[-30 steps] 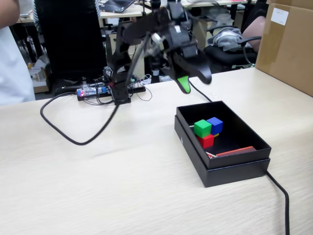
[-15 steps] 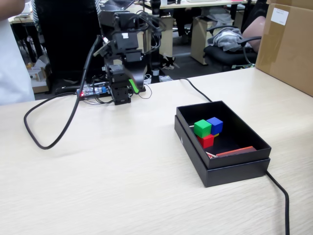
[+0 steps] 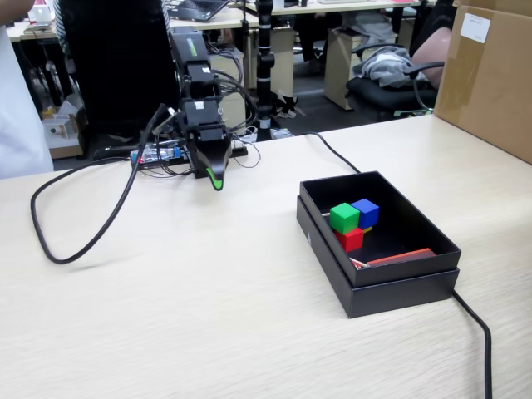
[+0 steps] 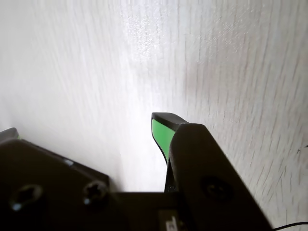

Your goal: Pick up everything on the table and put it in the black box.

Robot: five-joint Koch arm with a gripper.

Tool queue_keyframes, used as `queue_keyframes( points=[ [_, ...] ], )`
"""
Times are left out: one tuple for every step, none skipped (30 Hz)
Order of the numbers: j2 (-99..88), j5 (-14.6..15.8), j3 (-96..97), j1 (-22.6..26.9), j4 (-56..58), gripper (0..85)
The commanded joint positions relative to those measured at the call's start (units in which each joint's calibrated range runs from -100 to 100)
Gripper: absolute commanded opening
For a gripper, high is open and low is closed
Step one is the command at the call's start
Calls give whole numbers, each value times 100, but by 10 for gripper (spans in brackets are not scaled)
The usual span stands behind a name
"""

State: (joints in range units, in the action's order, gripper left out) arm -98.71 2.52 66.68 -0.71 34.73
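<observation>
Your arm is folded, gripper (image 3: 216, 179) pointing down, well left of the black box (image 3: 391, 283); its finger state I cannot tell.

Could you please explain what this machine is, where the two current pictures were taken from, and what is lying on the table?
The machine is a small hobby robot arm standing at the far edge of a light wooden table. At its end is a claw with a green tip, pointing down near the arm's base. It holds nothing. Whether its jaws are open or closed is hard to tell.

One picture comes from a camera standing still in front of the table. The other comes from a camera riding on the arm's wrist: it looks down at bare tabletop, past the claw.

On the table sits a shallow black box. Inside it are a green cube resting on a red cube, with a blue cube beside them; a sliver of yellow shows underneath. Black cables trail across the table.
</observation>
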Motion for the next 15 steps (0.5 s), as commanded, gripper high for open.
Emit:
queue_keyframes(
  points=[
    [-129, -93, 168, -54, -609, 535],
    [-129, -132, 385, -68, -903, 533],
    [-129, -195, 603, -88, -1162, 532],
    [-129, -215, 784, -98, -1326, 527],
    [-129, -225, 938, -98, -1412, 525],
    [-129, -234, 1102, -98, -1542, 525],
    [-129, -264, 1265, -98, -1697, 525],
    [-129, -283, 1419, -98, -1896, 523],
    [-129, -308, 1573, -98, -2112, 512],
    [-129, -352, 1727, -98, -2319, 505],
    [-129, -371, 1954, -93, -2561, 505],
    [-129, -371, 2053, -98, -2604, 505],
    [-129, -366, 2135, -98, -2604, 509],
    [-129, -366, 2244, -98, -2639, 511],
    [-129, -435, 2588, -98, -3011, 509]
  ],
)
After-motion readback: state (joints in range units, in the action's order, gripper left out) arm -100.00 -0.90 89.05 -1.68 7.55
